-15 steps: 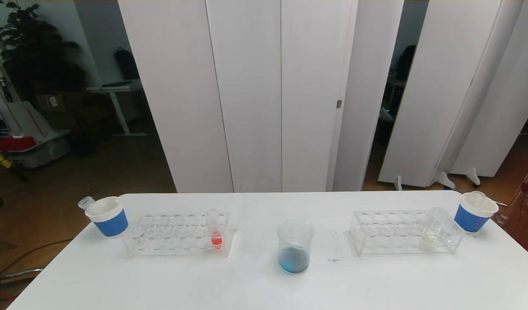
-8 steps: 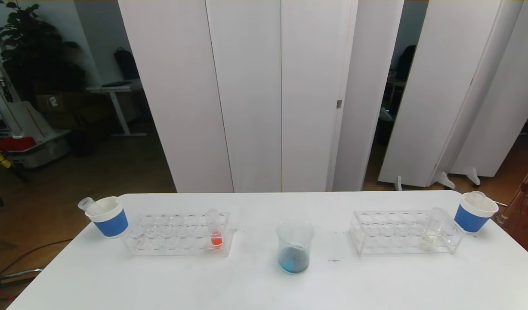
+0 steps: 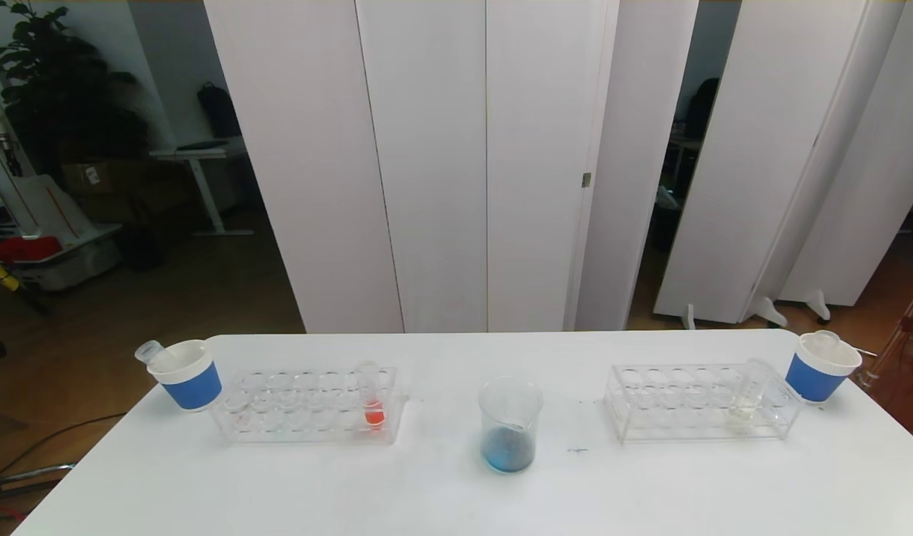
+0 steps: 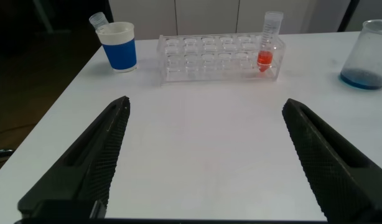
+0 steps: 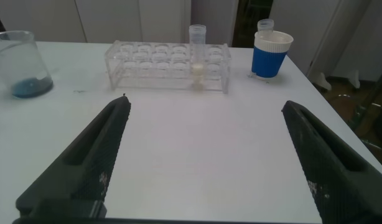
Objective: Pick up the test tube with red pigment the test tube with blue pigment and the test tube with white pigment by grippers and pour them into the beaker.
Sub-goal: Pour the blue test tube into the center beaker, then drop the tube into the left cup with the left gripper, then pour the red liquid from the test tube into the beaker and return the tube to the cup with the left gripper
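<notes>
Presently listed: test tube with red pigment (image 4: pixel 269 45), slim, light, likely fragile and slick, upright in clear rack (image 4: pixel 197 59) well ahead of spread, empty left gripper (image 4: pixel 206 152); grasp high above liquid; right gripper (image 5: pixel 203 152) likewise spread, idle.

Neither arm appears in the head view. In the left wrist view the left gripper (image 4: pixel 203 162) is cut off by the lower edge, only its two spread fingers (image 4: pixel 85 168) showing; the beaker (image 4: pixel 368 53) is clipped at that picture's edge. The right gripper (image 5: pixel 203 162) is likewise cut off. The tube in the blue cup (image 3: pixel 187 376) at the bench's far left corner is mostly hidden.
</notes>
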`<state>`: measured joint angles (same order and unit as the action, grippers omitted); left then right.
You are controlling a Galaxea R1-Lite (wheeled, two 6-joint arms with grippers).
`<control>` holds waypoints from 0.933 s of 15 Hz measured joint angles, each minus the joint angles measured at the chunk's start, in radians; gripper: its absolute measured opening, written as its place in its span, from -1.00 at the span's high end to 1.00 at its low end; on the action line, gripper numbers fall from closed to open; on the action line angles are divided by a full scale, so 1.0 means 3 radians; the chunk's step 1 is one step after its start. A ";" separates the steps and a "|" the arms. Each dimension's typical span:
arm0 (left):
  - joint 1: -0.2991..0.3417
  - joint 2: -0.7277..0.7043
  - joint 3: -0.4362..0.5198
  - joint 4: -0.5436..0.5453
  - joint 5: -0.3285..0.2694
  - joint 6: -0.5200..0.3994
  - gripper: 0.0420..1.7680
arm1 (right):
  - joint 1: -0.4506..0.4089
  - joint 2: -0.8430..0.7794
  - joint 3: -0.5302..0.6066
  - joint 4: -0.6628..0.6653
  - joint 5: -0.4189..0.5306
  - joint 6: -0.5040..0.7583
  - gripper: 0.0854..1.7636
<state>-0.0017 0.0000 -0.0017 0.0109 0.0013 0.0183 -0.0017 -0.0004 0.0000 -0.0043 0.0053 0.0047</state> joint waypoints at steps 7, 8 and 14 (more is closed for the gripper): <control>0.0000 0.0000 0.0001 0.0000 0.0000 0.0000 -0.98 | 0.0001 0.0000 0.0000 0.0001 0.0000 -0.0001 -0.98; 0.0000 0.0000 0.0001 0.0000 0.0000 0.0000 -0.98 | 0.0001 0.0000 0.0000 0.0001 0.0000 -0.0001 -0.98; 0.0000 0.0000 0.0000 0.0000 -0.0001 0.0000 -0.98 | 0.0000 0.0000 0.0000 0.0001 0.0001 -0.0001 -0.98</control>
<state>-0.0017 0.0000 -0.0017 0.0109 0.0009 0.0183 -0.0017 -0.0004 0.0000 -0.0038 0.0057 0.0043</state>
